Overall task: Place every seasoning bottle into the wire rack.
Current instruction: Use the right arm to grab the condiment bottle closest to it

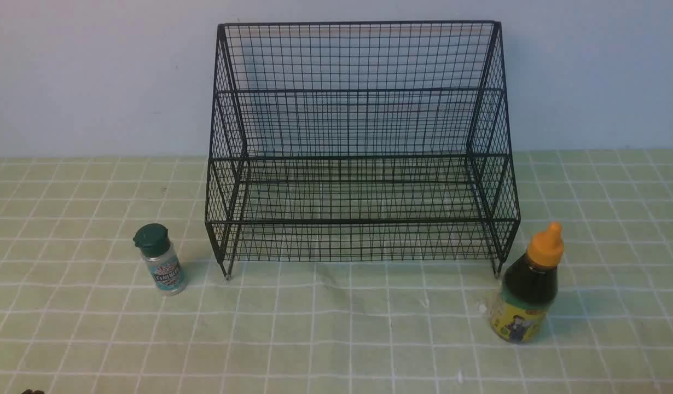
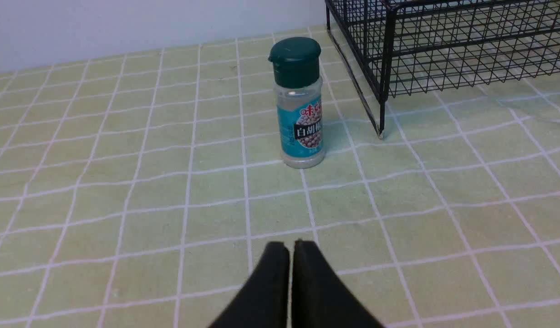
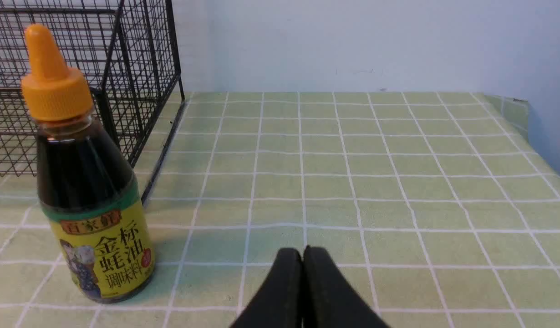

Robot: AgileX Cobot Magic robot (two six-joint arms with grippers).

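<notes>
With our left gripper (image 2: pixel 291 246) and right gripper (image 3: pixel 302 253) pinched shut and empty, advancing unopened could topple the pepper shaker (image 2: pixel 300 105) or oyster-sauce bottle (image 3: pixel 86 191) standing ahead of them.

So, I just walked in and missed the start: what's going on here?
Nothing is being handled yet. The small shaker stands left of the empty wire rack, the dark-sauce bottle to its right. The left gripper faces the small shaker, the right gripper is near the dark-sauce bottle, both with jaws shut.
</notes>
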